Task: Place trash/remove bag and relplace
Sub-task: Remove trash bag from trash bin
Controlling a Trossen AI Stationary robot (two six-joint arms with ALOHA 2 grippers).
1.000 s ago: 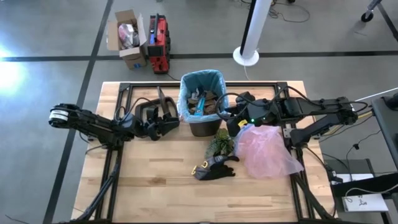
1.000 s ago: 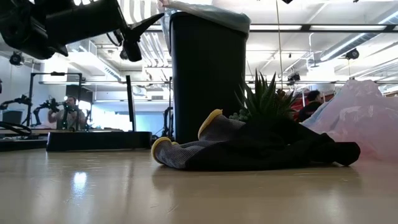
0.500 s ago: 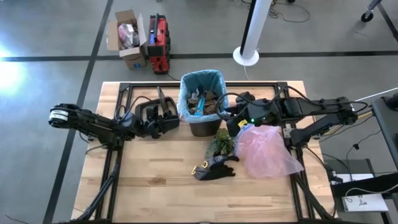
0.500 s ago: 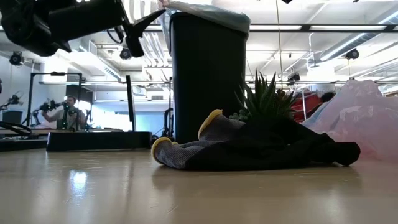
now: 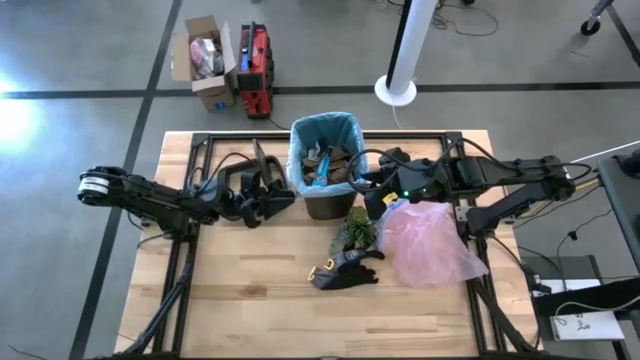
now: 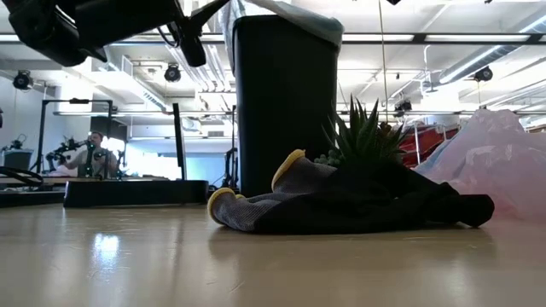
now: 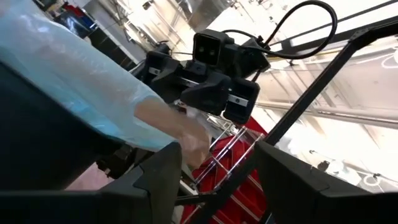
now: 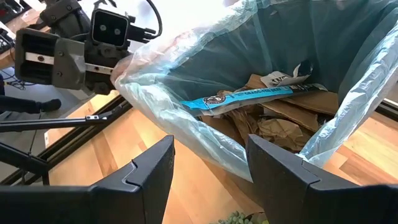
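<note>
The black bin (image 5: 328,205) stands at the table's far middle, lined with the teal-blue bag (image 5: 300,135), whose rim is folded over the outside. The trash, brown paper (image 8: 280,118) and a blue-and-white wrapper (image 8: 249,96), lies inside the bag. My left gripper (image 7: 217,149) is open at the bin's left side, tipped upward at rim height (image 6: 205,30), and the bag's overhanging edge (image 7: 186,134) reaches in between its fingers. My right gripper (image 8: 210,142) is open and hovers at the bin's right rim (image 5: 372,190), pointing down into the bag. My left gripper comes at the bag's overhanging edge (image 7: 193,142) from the table's left, slanting upward. The edge lies right beside one finger (image 7: 163,171); I cannot tell whether it touches. The fingers stand apart around it.
A pink plastic bag (image 5: 430,240) lies right of the bin, under the right arm. A green plant tuft (image 5: 355,228) and a black-and-yellow glove (image 5: 345,270) lie in front of the bin. The table's near half and left side are bare wood.
My left gripper has risen a little and moved closer to the bin's rim. The right arm, the bin and the bag have kept still.
</note>
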